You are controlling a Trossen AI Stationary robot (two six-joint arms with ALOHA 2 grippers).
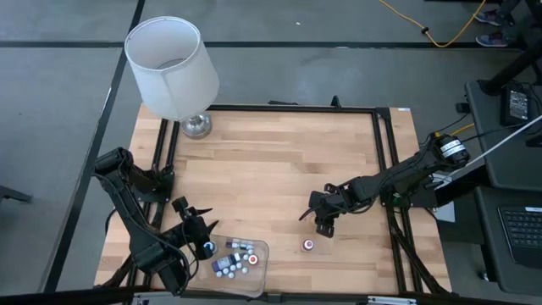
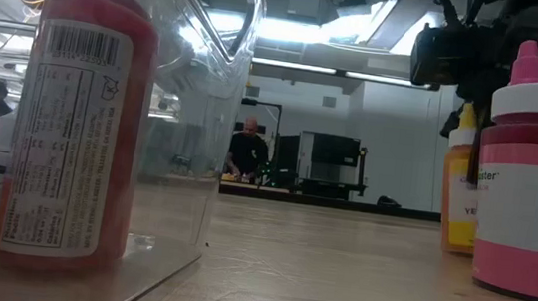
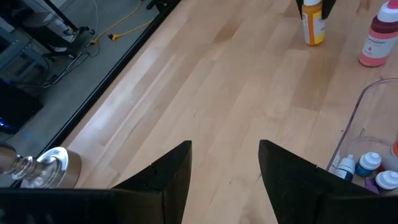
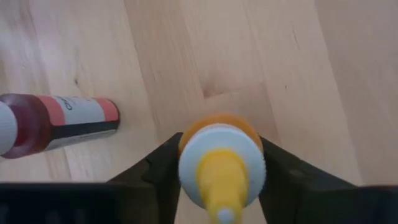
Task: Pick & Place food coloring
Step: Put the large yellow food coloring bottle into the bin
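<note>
Overhead, the right arm reaches in from 3 o'clock, bent low across the wooden table (image 1: 271, 161), its right claw (image 1: 326, 222) just up from a pink bottle (image 1: 308, 245) standing at about 5 o'clock of the table centre. The left arm is folded at 8 o'clock, its left claw (image 1: 200, 235) beside a clear tray (image 1: 261, 269) at 7 o'clock that holds several small bottles (image 1: 235, 259). A white lamp (image 1: 172, 72) stands at 11 o'clock.

Table-level: the pink bottle (image 2: 528, 188) is upright at the right, an orange bottle (image 2: 461, 191) just behind it under the dark right claw. A red bottle (image 2: 77, 120) stands inside the clear tray (image 2: 218, 85). A person (image 2: 246, 150) is far back in the room.

Left wrist: left claw (image 3: 224, 168) open, nothing between its fingers; orange bottle (image 3: 313, 23) and pink bottle (image 3: 378, 38) well ahead, tray corner (image 3: 354, 118) beside one finger, lamp base (image 3: 53, 167) near the other.

Right wrist: right claw (image 4: 221, 165) closed around the orange bottle (image 4: 221, 165) just under its cap; the pink bottle (image 4: 56, 123) is close by.
</note>
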